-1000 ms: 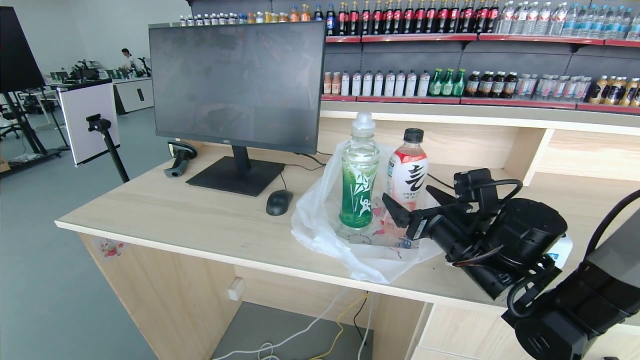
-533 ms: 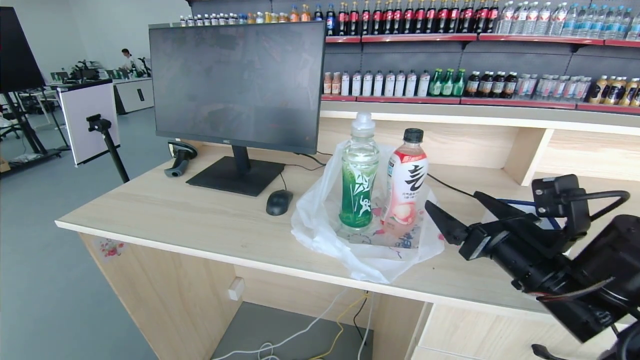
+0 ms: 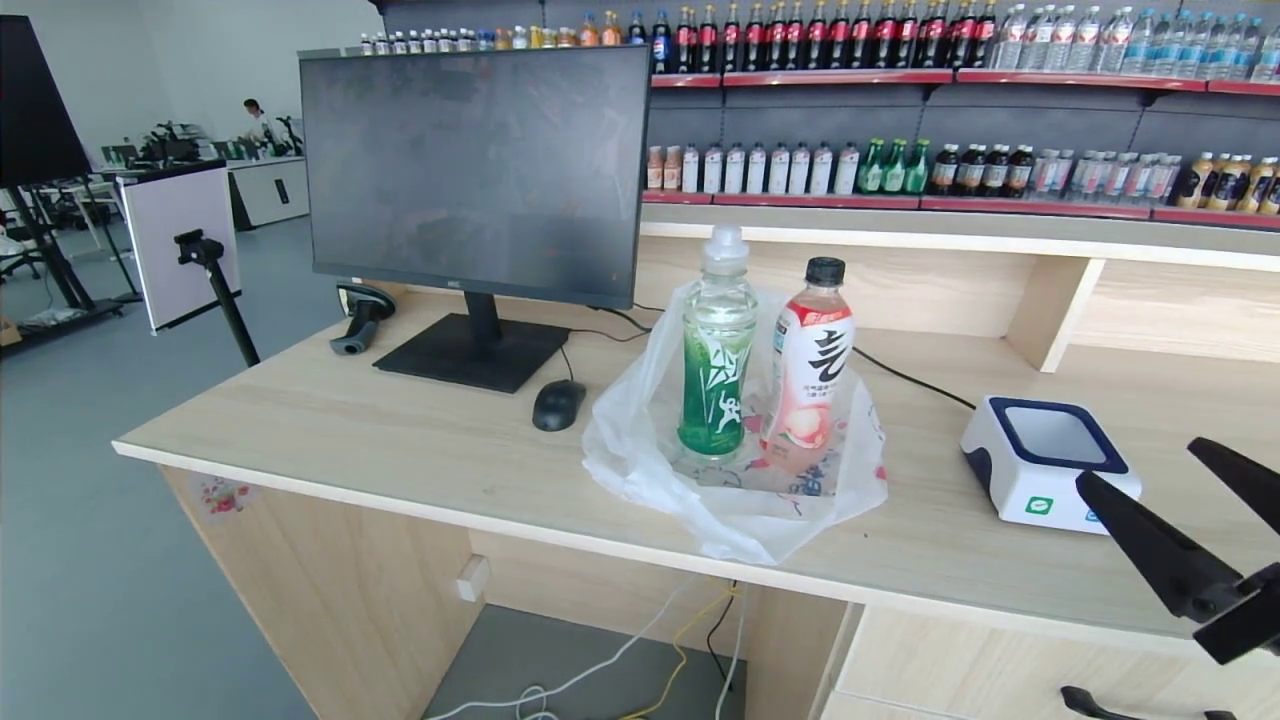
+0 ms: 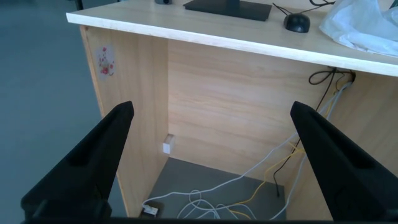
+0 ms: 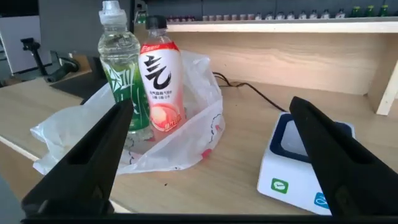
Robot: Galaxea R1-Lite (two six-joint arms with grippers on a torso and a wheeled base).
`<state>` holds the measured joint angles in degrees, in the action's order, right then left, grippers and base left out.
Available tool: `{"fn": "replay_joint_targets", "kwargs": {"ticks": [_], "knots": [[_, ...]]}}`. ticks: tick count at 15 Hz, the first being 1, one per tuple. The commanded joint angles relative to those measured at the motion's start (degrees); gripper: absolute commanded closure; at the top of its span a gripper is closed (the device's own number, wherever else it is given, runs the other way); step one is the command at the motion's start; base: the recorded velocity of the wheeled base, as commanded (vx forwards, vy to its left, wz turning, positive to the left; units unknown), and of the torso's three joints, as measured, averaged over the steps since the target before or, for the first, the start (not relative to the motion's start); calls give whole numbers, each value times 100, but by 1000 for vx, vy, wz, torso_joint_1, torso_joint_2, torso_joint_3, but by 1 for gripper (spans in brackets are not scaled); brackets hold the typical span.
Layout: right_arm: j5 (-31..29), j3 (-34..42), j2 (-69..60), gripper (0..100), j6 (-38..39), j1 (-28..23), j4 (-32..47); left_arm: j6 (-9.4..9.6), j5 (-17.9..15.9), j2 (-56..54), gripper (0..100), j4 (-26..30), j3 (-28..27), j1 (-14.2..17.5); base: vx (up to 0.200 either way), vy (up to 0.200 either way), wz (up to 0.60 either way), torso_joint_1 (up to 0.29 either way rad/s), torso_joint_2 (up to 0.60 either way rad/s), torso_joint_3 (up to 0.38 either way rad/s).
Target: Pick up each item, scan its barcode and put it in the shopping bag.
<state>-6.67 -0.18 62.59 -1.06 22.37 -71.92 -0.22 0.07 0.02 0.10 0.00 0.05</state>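
Now: right pincer [image 3: 1140, 465] has drawn back from the shopping bag [image 3: 640, 450], past the scanner [image 3: 1045, 460], and hangs spread wide, empty, well right of the bag. Pink bottle [image 3: 812, 370] stands upright inside the bag, just right of the green bottle [image 3: 716, 370]. Left pincer [image 4: 211, 107] also spread and empty, below the counter [image 3: 400, 430], left of the bag. Judgement: both items bagged; nothing more seen to scan, so the task looks near done.

1. Upright, side by side in the white shopping bag [image 5: 186, 134]: green-labelled bottle [image 5: 119, 71], pink-labelled bottle [image 5: 161, 78].
2. Near the bag on the wooden counter [image 5: 233, 186]: white scanner [image 5: 305, 171].
3. In front, right gripper [image 5: 211, 104], fingers spread wide, holding nothing.
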Motion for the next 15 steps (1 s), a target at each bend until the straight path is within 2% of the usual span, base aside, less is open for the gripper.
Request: {"fn": "replay_joint_targets", "kwargs": {"ticks": [1, 3, 6, 8, 10, 11, 13, 14, 15], "knots": [[570, 18, -3015, 0, -254, 92, 3167, -4, 1, -2, 0, -1, 0, 4, 0, 0, 0, 0, 0, 0], [737, -219, -4773, 0, -272, 92, 5347, -4, 1, -2, 0, -1, 0, -5, 0, 0, 0, 0, 0, 0], [746, -131, -6259, 0, -272, 101, 6973, -4, 1, -2, 0, -1, 0, 4, 0, 0, 0, 0, 0, 0], [746, 18, -6259, 0, -272, 101, 6858, -4, 1, -2, 0, -1, 0, 4, 0, 0, 0, 0, 0, 0], [720, 9, -6259, 0, -202, 92, 7307, -4, 1, 6, 0, -1, 0, 4, 0, 0, 0, 0, 0, 0], [711, 18, -6136, 0, -114, -5, 7175, -4, 1, -2, 0, -1, 0, 4, 0, 0, 0, 0, 0, 0], [711, 18, -5863, 0, -105, -321, 7192, -4, 1, -2, 0, -1, 0, 4, 0, 0, 0, 0, 0, 0], [711, 18, -5643, 0, -105, -901, 7192, -4, 1, -2, 0, -1, 0, -5, 0, 0, 0, 0, 0, 0], [720, 18, -5468, 0, -105, -1209, 7192, -4, 1, -2, 0, -1, 0, 4, 0, 0, 0, 0, 0, 0]]}}
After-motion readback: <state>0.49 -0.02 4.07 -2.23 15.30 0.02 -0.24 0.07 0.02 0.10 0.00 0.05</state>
